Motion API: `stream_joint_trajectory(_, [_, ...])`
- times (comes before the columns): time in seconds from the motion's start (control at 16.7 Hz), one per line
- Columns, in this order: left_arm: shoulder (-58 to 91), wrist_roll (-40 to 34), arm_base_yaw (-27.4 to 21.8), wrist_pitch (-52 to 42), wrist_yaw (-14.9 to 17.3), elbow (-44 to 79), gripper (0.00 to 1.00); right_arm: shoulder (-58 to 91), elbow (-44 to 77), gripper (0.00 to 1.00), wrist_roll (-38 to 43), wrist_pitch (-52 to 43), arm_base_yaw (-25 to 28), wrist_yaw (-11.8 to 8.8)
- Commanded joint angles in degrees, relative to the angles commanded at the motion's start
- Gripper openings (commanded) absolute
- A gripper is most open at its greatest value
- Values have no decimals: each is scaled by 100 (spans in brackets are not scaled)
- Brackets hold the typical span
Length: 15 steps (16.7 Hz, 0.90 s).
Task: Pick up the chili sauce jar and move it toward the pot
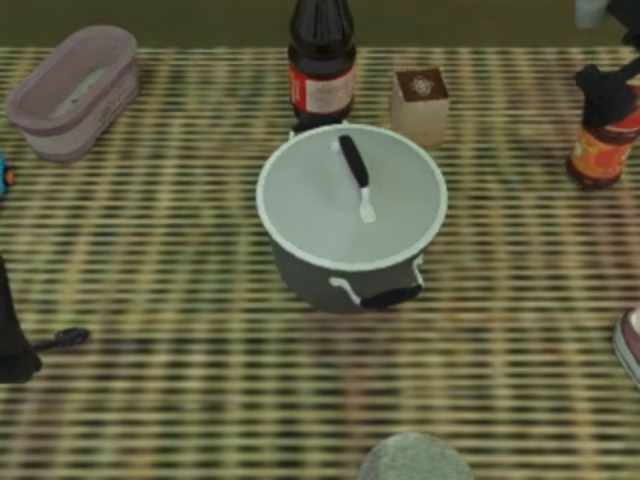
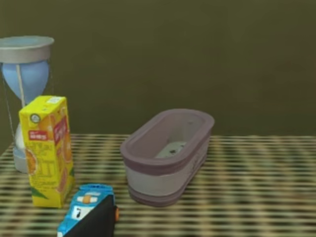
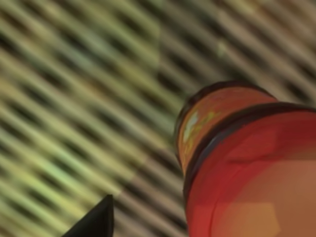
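The chili sauce jar, dark brown with an orange label, stands upright at the table's far right. My right gripper hangs directly over its top and covers the lid in the top view. In the right wrist view the jar fills the lower right of the frame with its red lid, and one black fingertip shows beside it, clearly apart from it; the other finger is hidden. The grey pot, lid on with a black-and-white handle, sits mid-table, well to the jar's left. My left arm is parked at the left edge.
A lilac tub stands at the back left. A tall dark bottle and a small beige box stand just behind the pot. A grey round object is at the front edge. A yellow carton and an hourglass stand near the tub.
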Motion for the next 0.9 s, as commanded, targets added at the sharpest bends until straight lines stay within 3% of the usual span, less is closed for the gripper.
stream_joint_trajectory(0.42, [0, 0, 0, 0, 0, 0, 100, 44, 6, 100, 1, 15, 31, 3])
stream_joint_trajectory(0.9, [0, 0, 0, 0, 0, 0, 100, 209, -758, 100, 61, 959, 69, 14])
